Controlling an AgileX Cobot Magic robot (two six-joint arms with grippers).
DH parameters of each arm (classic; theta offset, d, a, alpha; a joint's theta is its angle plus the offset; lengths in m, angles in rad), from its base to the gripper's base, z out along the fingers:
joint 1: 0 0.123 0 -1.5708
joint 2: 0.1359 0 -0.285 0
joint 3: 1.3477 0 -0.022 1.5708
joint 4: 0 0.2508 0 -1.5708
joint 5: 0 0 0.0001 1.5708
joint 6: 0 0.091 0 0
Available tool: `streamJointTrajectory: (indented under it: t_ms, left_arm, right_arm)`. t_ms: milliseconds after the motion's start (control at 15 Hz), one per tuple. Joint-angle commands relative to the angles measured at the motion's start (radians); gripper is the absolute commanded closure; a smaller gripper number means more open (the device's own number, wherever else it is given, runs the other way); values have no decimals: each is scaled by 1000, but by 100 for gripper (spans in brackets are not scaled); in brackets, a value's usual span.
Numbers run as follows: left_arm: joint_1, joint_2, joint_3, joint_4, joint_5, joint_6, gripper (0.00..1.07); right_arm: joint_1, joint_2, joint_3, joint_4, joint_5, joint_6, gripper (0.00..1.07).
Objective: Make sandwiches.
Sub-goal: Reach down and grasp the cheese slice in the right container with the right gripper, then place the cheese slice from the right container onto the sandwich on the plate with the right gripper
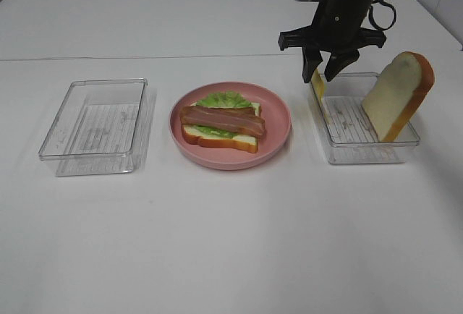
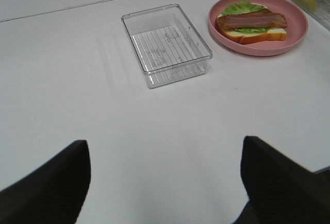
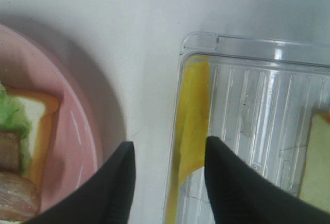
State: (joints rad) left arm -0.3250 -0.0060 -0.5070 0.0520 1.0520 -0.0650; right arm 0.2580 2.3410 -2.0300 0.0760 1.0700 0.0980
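On the pink plate (image 1: 278, 104) lies a bread slice (image 1: 239, 141) with green lettuce (image 1: 224, 100) and bacon strips (image 1: 221, 119) on top. The stack also shows in the left wrist view (image 2: 251, 24). A yellow cheese square (image 1: 319, 86) stands on edge against the left wall of the right clear tray (image 1: 362, 147). A second bread slice (image 1: 398, 97) leans at that tray's right end. My right gripper (image 1: 323, 75) is open just above the cheese (image 3: 193, 126), one finger on each side of it, and holds nothing. My left gripper (image 2: 165, 146) is open and empty over bare table.
An empty clear ribbed tray (image 1: 94, 126) sits left of the plate and also shows in the left wrist view (image 2: 165, 43). The right wrist view shows the plate's rim (image 3: 77, 131) close beside the right tray's wall (image 3: 258, 90). The white table stretches all around.
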Motion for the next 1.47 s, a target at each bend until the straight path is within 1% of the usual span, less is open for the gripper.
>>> streamJointTrajectory:
  t_ms: [67,133,200,267,667,867,1133,1200,1267,1333,1467]
  left_arm:
    - [0,-20,5,1,-10,2,30]
    - [0,-20,5,1,-10,2,30]
    - [0,-20,5,1,-10,2,30]
    - [0,-20,5,1,-10,2,30]
    - [0,-20,5,1,-10,2,30]
    - [0,-20,5,1,-10,2,30]
    - [0,-20,5,1,-10,2,30]
    - [0,-20,5,1,-10,2,30]
    - [0,-20,5,1,-10,2,30]
    - [0,-20,5,1,-10,2,30]
    - [0,-20,5,1,-10,2,30]
  right_arm:
    - [-4,20,-6,-1,-2,-3,71]
    - [-4,17,-9,-2,-4,14,83]
    - [-4,17,-18,-6,1,19,98]
    - [-4,17,-29,-11,9,19,107]
    - [-4,-22,-109,-10,83,19,107]
    - [-3,-81,-118,30,123,15,107]
    - [-2,-168,-117,219,183,-70,107]
    - [0,-177,-117,293,202,-98,107]
    - [0,-178,-115,417,219,-123,107]
    - [0,-178,-99,500,215,-147,107]
    - [0,-178,-29,669,187,-205,107]
